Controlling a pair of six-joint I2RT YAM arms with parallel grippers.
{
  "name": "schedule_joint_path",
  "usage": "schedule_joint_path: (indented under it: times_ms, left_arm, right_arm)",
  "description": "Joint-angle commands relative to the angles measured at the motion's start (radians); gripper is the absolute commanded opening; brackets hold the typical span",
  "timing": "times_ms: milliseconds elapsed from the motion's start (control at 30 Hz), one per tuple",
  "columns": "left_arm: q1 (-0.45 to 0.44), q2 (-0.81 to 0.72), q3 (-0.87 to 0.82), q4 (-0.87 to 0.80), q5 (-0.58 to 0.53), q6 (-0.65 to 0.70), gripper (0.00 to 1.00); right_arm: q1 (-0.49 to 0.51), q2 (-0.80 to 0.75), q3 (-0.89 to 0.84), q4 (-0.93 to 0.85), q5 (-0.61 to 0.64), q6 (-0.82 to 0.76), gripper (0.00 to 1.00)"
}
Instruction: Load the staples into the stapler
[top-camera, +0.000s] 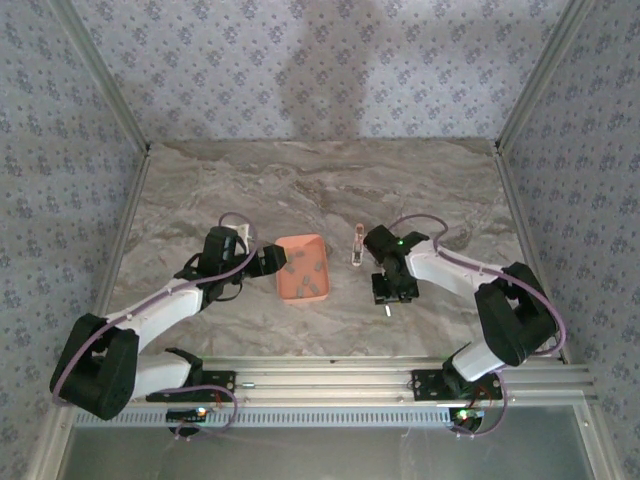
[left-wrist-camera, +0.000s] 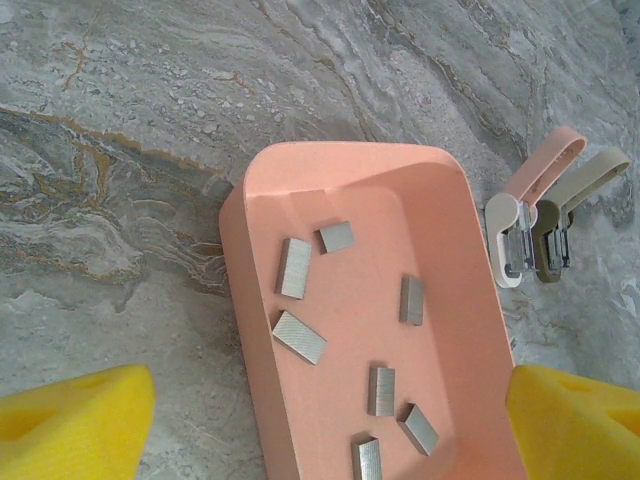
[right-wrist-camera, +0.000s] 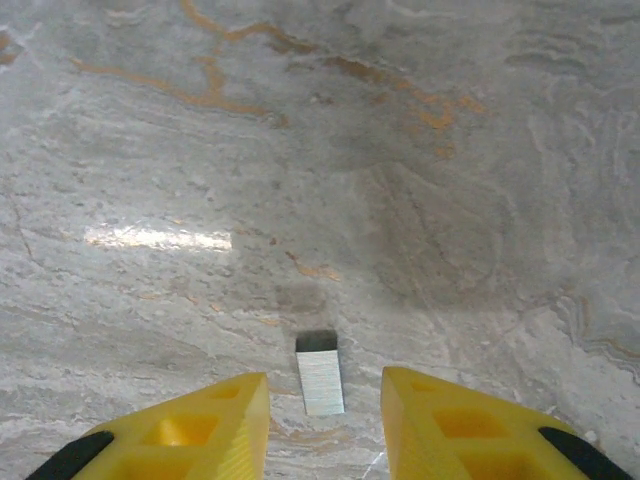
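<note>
One staple (right-wrist-camera: 320, 385) lay untouched between your right gripper's (right-wrist-camera: 323, 373) parted jaws; your left gripper (left-wrist-camera: 325, 375) hung spread wide above the tray (left-wrist-camera: 340, 152).

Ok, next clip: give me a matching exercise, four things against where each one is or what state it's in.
1 stapler
2 salmon tray
3 loose staple strip
4 left gripper

a open wide, facing the tray
b on the marble table, inside the open right gripper
c holds seven staple strips
d hinged open, beside the tray

Pairs: 1-d, 2-c, 3-b, 4-a
</note>
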Motion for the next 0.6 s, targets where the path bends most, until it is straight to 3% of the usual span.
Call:
schedule_joint_path:
  times_ms: [0,567]
  left_arm:
    - [-0.009,-0.007,0.018,-0.007,-0.006,0.019,0.91]
    - [-0.008,-0.031,0.012,-0.032,-0.021,0.029,0.91]
  right_arm:
    - [-0.007,0.022,0.03,-0.053,-0.024,-0.025,0.34]
    - [0.004,0.128,0.026,0.004,-0.052,-0.043,0.26]
